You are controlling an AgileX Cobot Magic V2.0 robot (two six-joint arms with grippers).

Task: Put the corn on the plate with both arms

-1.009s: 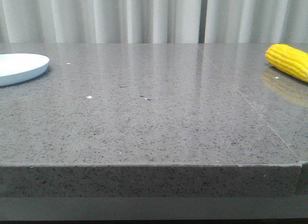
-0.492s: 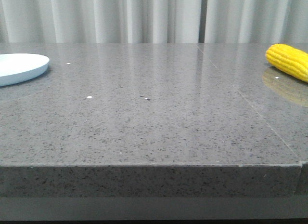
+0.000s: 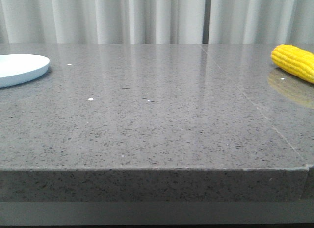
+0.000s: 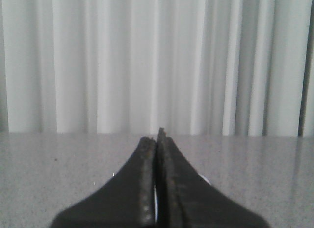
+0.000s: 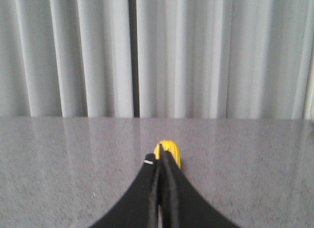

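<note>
The task is at its very start: nothing is grasped and neither arm shows in the front view. One corn (image 3: 296, 62) lies on its side at the far right of the desk (image 3: 157, 120), partly cut off by the frame edge, with its reflection in the glossy stone below it. One plate (image 3: 22, 68) sits at the far left, also cropped, and bare. The two are well apart, with the whole width of the desk between them.

The left end effector (image 4: 158, 139) is closed on nothing, its two dark fingers pressed together and pointing toward the curtain (image 3: 147, 17); a pale sliver beside them may be the plate, but that is too small to tell. The right end effector (image 5: 161, 157) is likewise closed and empty, and the yellow end of the corn peeks out just beyond its tips.

By my reading, the step in hand is the approach to the corn with the right arm. The next move calls for spreading those fingers, lowering over the cob and closing across its width, since it is round and could roll. A handover to the left arm probably follows, as the plate lies on that side.
</note>
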